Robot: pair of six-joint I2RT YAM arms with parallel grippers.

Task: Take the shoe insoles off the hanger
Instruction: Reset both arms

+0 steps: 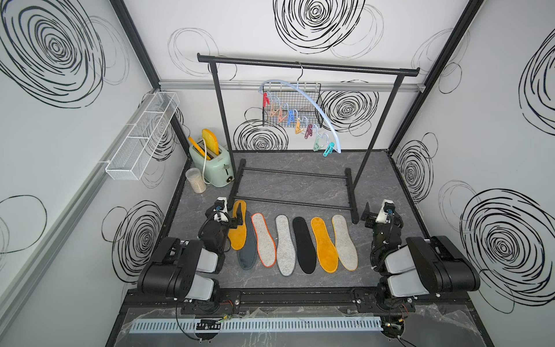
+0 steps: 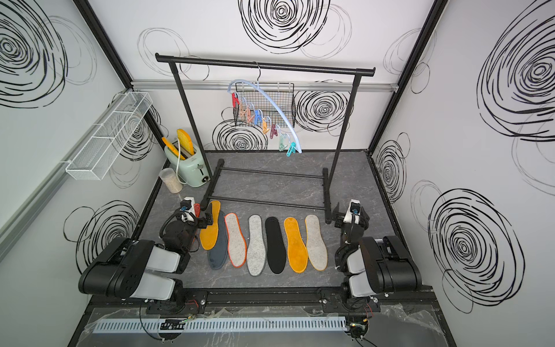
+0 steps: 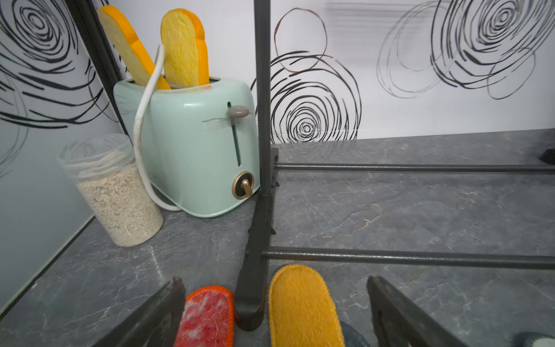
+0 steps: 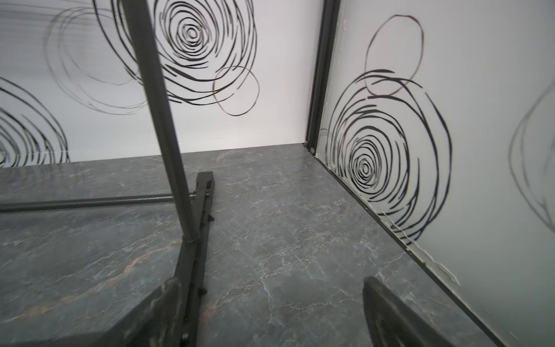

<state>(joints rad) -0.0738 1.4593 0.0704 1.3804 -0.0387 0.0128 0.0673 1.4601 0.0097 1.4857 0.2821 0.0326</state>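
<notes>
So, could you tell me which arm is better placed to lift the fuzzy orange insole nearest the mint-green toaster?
Left, probably: the left gripper hangs open over that fuzzy orange insole, tip between its jaws. The right gripper sits past the grey felt insole at the opposite end.

The shoe insoles (image 1: 303,245) lie in a row on the table (image 1: 300,180) before the rack (image 1: 309,66) bearing the hanger (image 1: 298,121).

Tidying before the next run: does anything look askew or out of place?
The hanger hangs askew on the rack. One red-backed insole lies at the left end of the row, beside the rack's foot, and an orange insole overlaps the dark grey one.
</notes>
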